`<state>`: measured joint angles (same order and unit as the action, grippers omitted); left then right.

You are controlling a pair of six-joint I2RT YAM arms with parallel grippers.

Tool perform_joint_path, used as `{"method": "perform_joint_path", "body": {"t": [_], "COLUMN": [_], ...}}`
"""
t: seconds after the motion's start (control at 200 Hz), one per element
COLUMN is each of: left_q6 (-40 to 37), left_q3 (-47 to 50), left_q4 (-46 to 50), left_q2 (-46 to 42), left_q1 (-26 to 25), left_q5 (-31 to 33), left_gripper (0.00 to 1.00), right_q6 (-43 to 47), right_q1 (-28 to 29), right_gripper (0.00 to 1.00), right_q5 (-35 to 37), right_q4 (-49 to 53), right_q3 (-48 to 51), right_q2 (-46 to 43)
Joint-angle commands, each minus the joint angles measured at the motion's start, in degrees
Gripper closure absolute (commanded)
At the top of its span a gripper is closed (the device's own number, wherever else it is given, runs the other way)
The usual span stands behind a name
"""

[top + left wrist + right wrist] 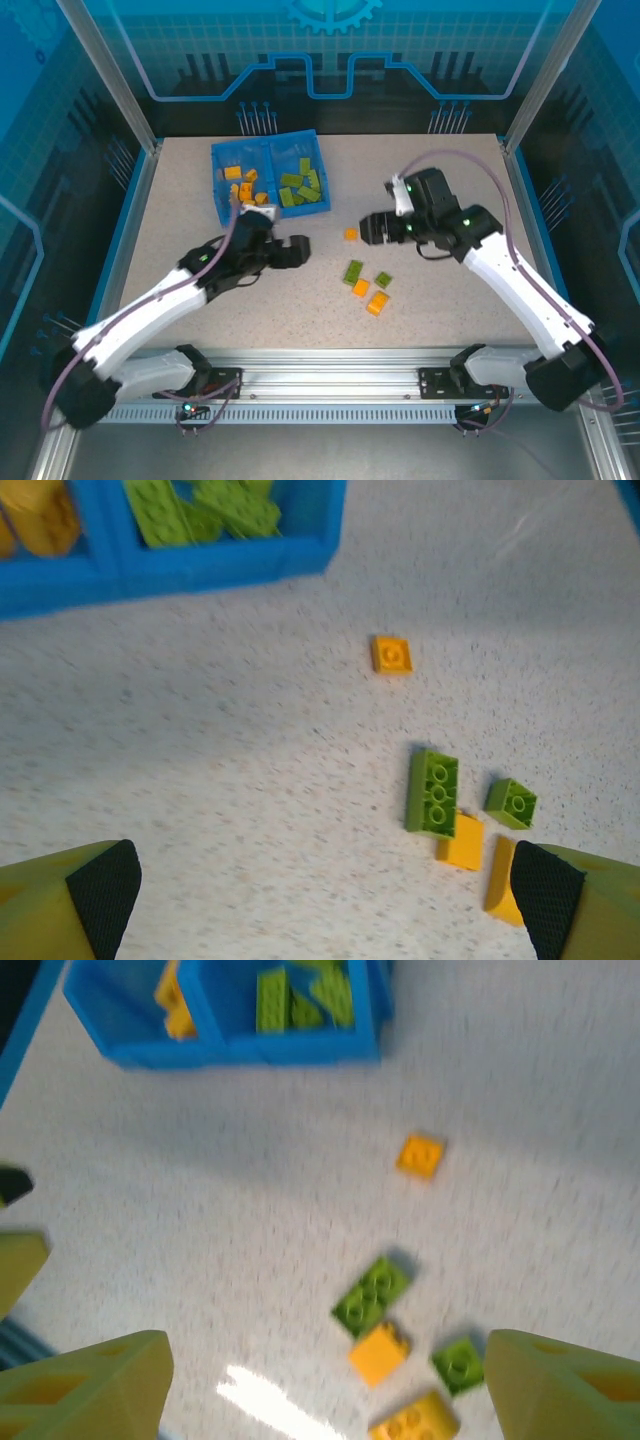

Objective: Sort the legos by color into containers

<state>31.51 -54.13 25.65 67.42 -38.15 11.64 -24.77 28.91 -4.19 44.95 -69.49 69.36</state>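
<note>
The left gripper (295, 250) and right gripper (375, 229) are both hanging released and empty beside the orange and light green studded plastic bricks (353, 271) lying loose (well apart from the shallow blue plastic tray (217, 185)), so converging reaches are risking a collision.

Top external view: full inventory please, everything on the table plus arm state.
tray: 1, blue, two compartments, far left of table
orange legos in tray: several, orange, left compartment
green legos in tray: several, light green, right compartment
loose orange legos: 3, orange, one alone, two in the mid-table cluster
loose green legos: 2, light green, same cluster
table: 1, speckled beige
left end effector: 1, open, empty, just near side of tray
right end effector: 1, open, empty, beside the lone orange lego
</note>
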Motion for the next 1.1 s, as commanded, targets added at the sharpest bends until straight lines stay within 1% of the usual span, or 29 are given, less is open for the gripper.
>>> {"method": "perform_joint_path", "body": {"t": [0.0, 0.04, 0.1, 0.16, 0.225, 0.31, 0.39, 0.47, 0.56, 0.625, 0.685, 0.755, 0.855, 1.096], "left_q6": [6.91, 6.57, 6.70, 6.87, 7.41, 8.05, 7.97, 7.50, 5.75, 5.25, 5.16, 4.92, 4.38, 3.73], "left_q3": [-9.21, -13.82, -20.30, -25.62, -29.33, -34.29, -39.57, -44.07, -47.52, -50.07, -51.96, -53.21, -54.49, -54.01], "left_q4": [4.97, 6.16, 8.90, 9.85, 8.77, 8.59, 10.91, 12.30, 12.03, 12.68, 13.38, 13.54, 13.61, 13.54], "left_q2": [12.84, 17.87, 26.17, 32.68, 38.25, 44.71, 50.61, 55.31, 59.54, 62.30, 64.29, 66.02, 67.64, 67.07], "left_q1": [-3.39, -3.85, -3.87, -3.88, -3.92, -3.93, -3.84, -3.77, -3.75, -3.58, -3.31, -3.04, -2.67, -2.67], "left_q5": [2.89, 1.46, -0.48, -1.00, -0.89, 1.41, 3.53, 5.25, 5.22, 5.38, 5.46, 5.67, 4.17, 1.70], "left_gripper": [0.01, 0.01, 0.01, 0.01, 0.01, 0.04, 0.06, 0.09, 0.11, 0.15, 0.21, 0.30, 0.44, 0.68], "right_q6": [-6.67, -7.73, -9.81, -12.32, -14.91, -17.19, -18.09, -18.54, -18.88, -19.01, -19.16, -19.17, -19.04, -19.23], "right_q1": [-0.88, -0.80, -0.65, -0.58, -0.52, -0.52, -0.59, -0.52, -0.58, -0.55, -0.58, -0.59, -0.52, -0.54], "right_gripper": [0.14, 0.12, 0.09, 0.05, 0.02, 0.00, 0.00, 0.00, 0.00, 0.00, 0.00, 0.00, 0.00, 0.00], "right_q5": [-6.93, -8.67, -9.43, -9.46, -9.33, -8.17, -7.38, -7.07, -6.73, -6.64, -6.71, -6.72, -6.35, -6.45], "right_q4": [3.28, 3.94, 4.74, 4.56, 3.84, 4.11, 5.36, 6.65, 7.58, 7.70, 7.85, 7.88, 8.29, 7.99], "right_q3": [5.82, 7.81, 10.53, 14.37, 18.10, 22.36, 24.26, 25.16, 25.92, 26.16, 26.17, 26.19, 26.21, 26.47], "right_q2": [-4.81, -6.40, -8.87, -11.97, -16.15, -21.39, -24.78, -26.69, -28.10, -28.57, -28.84, -29.06, -29.37, -29.37]}}
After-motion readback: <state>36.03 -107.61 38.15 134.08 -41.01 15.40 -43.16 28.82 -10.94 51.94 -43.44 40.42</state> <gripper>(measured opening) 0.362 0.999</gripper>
